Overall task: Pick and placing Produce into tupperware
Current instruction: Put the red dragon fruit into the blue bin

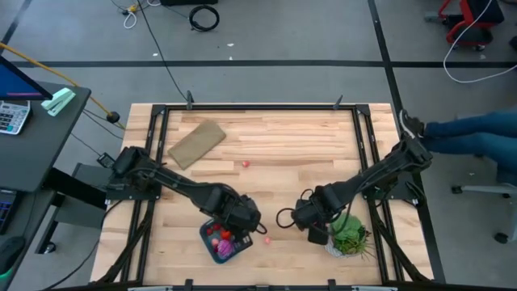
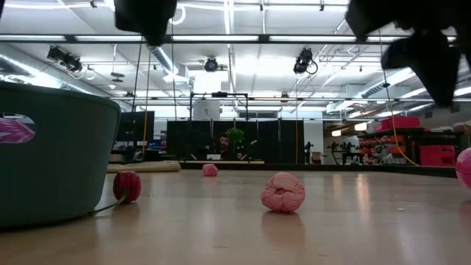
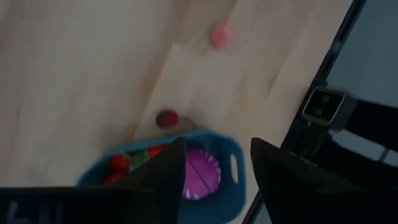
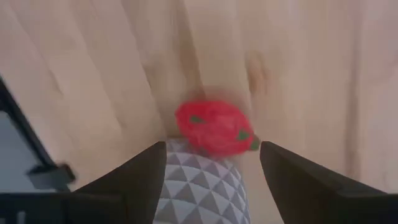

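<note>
The teal tupperware [image 1: 220,245] sits near the table's near edge and holds red pieces [image 3: 121,163] and a magenta one [image 3: 202,174]. My left gripper [image 1: 245,217] hangs open just above its far right corner, touching nothing. A red berry [image 3: 166,118] lies on the table beside the container, and a pale pink piece [image 3: 222,34] lies farther off. My right gripper [image 4: 214,180] holds a red strawberry-like piece near the table's middle right. The piece [image 4: 214,127] shows between its fingers, above a white triangle-patterned surface [image 4: 199,190]. Another pink piece [image 1: 245,163] lies mid-table.
A green plant in a white pot [image 1: 349,234] stands right beside my right gripper, toward the near right corner. A flat tan piece [image 1: 196,143] lies at the far left. In the low view, a pink ball [image 2: 283,193] and a red berry [image 2: 126,186] rest on the wood by the container wall [image 2: 51,158].
</note>
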